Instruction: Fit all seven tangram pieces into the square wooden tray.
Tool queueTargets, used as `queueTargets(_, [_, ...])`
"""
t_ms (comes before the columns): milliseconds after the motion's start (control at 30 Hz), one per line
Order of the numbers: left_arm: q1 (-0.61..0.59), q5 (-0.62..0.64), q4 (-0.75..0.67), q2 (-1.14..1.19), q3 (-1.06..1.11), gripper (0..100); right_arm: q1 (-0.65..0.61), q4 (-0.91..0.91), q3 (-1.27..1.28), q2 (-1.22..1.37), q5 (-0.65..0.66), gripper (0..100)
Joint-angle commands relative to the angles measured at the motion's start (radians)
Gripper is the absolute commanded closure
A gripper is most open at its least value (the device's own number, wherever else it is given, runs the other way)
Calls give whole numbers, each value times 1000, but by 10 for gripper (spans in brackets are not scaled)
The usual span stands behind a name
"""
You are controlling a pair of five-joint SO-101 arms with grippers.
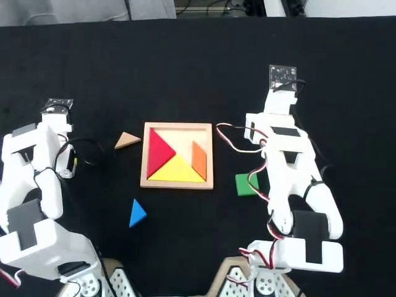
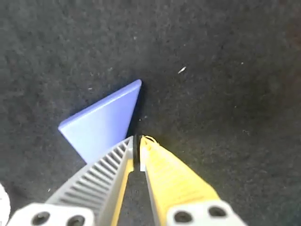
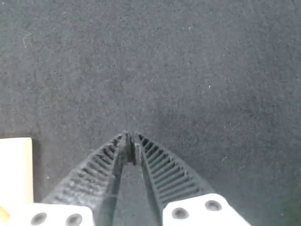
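**Both grippers closed and empty, three pieces in the tray**

A black cloth (image 1: 198,68) covers the whole table. The square wooden tray (image 1: 177,126) lies on it between the two arms. Inside are a red triangle (image 1: 159,151), a yellow triangle (image 1: 176,170) and an orange piece (image 1: 198,158), with bare wood showing along the tray's far side.

The left gripper (image 2: 139,141) has its grey finger and its yellow finger pressed tip to tip, and nothing is caught between them. A pale blue triangle (image 2: 101,123) lies flat on the cloth just beside those tips, on the grey finger's side. I cannot tell whether this is the bright blue triangle (image 1: 137,213) that lies on the cloth between the arms' bases, on the left arm's side.

The right gripper (image 3: 128,143) is likewise closed and empty over bare cloth. A pale wooden corner (image 3: 14,174) shows back beside the fingers' base.

A tan triangle (image 1: 127,141) lies between the left arm (image 1: 34,185) and the tray, close to the rim. A green square (image 1: 245,184) lies against the right arm (image 1: 291,167), on its tray side.
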Motion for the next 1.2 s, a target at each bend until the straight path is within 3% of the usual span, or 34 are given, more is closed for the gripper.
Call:
queueTargets(0, [-48,-23,95,-17,-56,958,12,-20,-18,-45,5,987])
queueTargets(133, [-76,-133,358,-55,-196,958,11,-20,-19,-45,5,987])
queueTargets(233, [-82,-118,402,-143,-326,958,11,-20,-19,-45,5,987])
queueTargets(367, [-33,14,255,-193,-366,957,-6,-20,-18,-45,5,987])
queueTargets(600, [82,186,-72,-147,-119,957,-8,-21,-16,-36,6,987])
queueTargets(800, [128,259,-344,-135,39,957,-5,-46,-45,38,6,987])
queueTargets(967, [39,265,-396,-144,114,958,-3,-43,-58,54,6,987])
queueTargets(1167, [24,265,-459,-133,154,958,-8,-46,-58,58,6,987])
